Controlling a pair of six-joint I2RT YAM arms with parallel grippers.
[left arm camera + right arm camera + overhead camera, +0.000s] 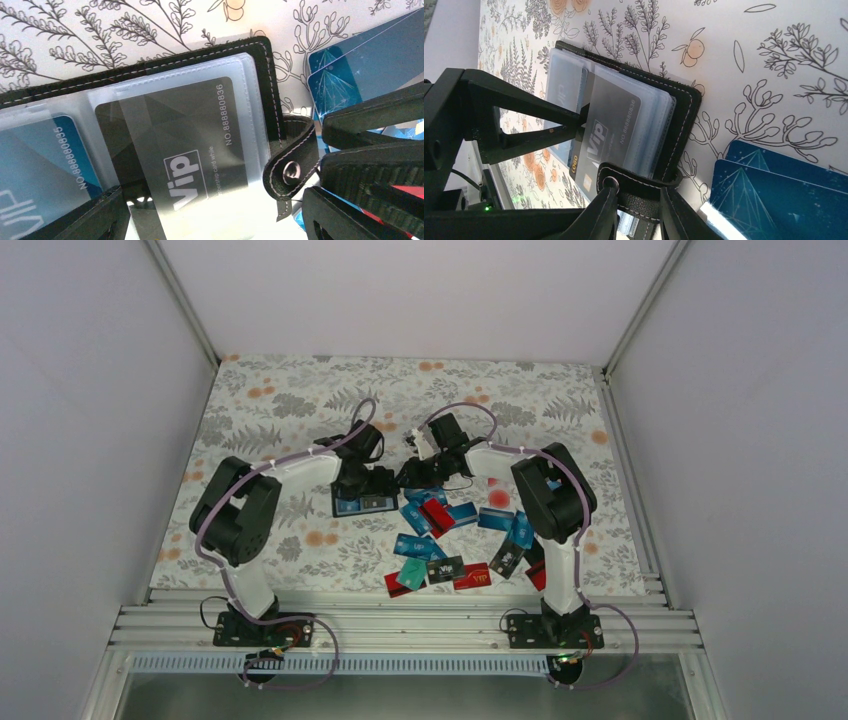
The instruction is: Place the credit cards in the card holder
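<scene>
Checking progress on card loading. Status: the card holder (pixel 263 80) lies open and flat on the floral tabletop (pixel 290 405), slightly left of its centre, with the clear sleeves (pixel 240 65) facing up. At the holder's right end the right end effector (pixel 638 207) is at the snap strap (pixel 292 170), its fingers apart and opening. Over the holder hangs the left end effector (pixel 363 485), jaws wide apart with nothing gripped between them. One fingertip (pixel 576 125) sits at the edge of the black VIP card (pixel 200 140). Cannot tell whether it presses on the card or only meets it.

Done, as visible: the black VIP card sits inside the right-hand sleeve, with its far and right edges well within the plastic. A blue card (pixel 45 165) sits in the sleeve to its left. A card edge with a gold band (pixel 575 162) shows at the holder's near side. Cannot tell whether that one is seated.

Left to do: loose credit cards (pixel 497 519), a dozen or so in blue, red, teal and black. They lie scattered and partly overlapping, from just right of the holder on toward the near edge of the tabletop.

Judgement: early stage, with a few cards in and most out. The near end of the black VIP card is lost in glare, so full seating is unconfirmed.
</scene>
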